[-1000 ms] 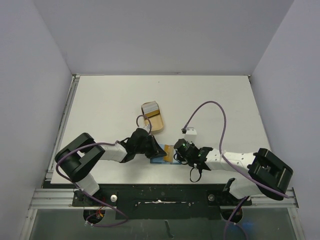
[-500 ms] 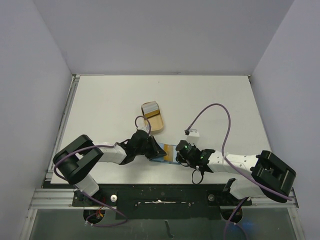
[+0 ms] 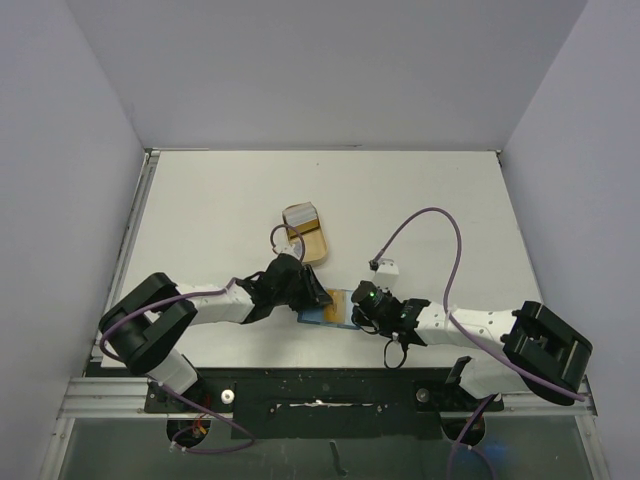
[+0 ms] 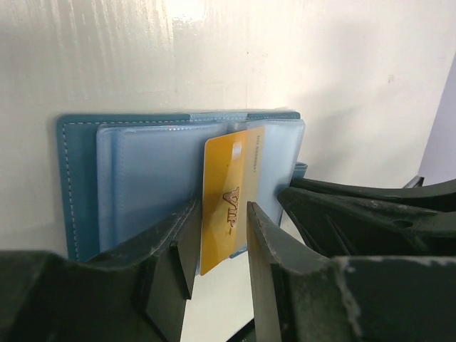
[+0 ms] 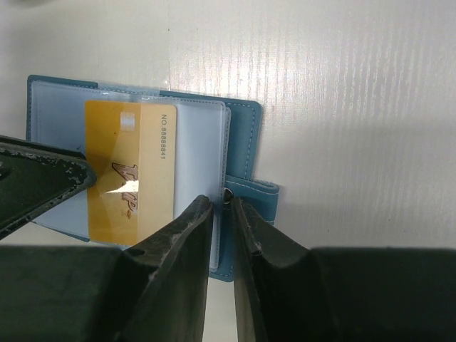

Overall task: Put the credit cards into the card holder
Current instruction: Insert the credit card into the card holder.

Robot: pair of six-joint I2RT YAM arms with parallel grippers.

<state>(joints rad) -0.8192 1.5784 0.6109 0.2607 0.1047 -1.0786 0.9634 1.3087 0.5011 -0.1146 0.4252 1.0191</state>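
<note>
Left pincer (image 4: 221, 205): fingers part open at one long edge of an orange card (image 4: 226, 192), not pinching it.

Card: lies flat beside those fingers; its far end looks tucked under a clear pocket; its near end is about level with the holder's edge.

Holder (image 4: 135, 178): open on the table (image 3: 430, 200) just ahead of the left tips, pockets up.

Right pincer (image 5: 221, 203): faces the left one across the holder; fingers pressed almost together, only a slit between; tips at the holder's edge by the snap tab (image 5: 260, 189) (whether they bear down on it cannot be told).

Tray (image 3: 318, 247): well beyond both pincers; a stack (image 3: 298, 214) of cards in its far end.

Progress, as judged: first card part-seated; it needs pushing home; the stack is not yet moved.
</note>
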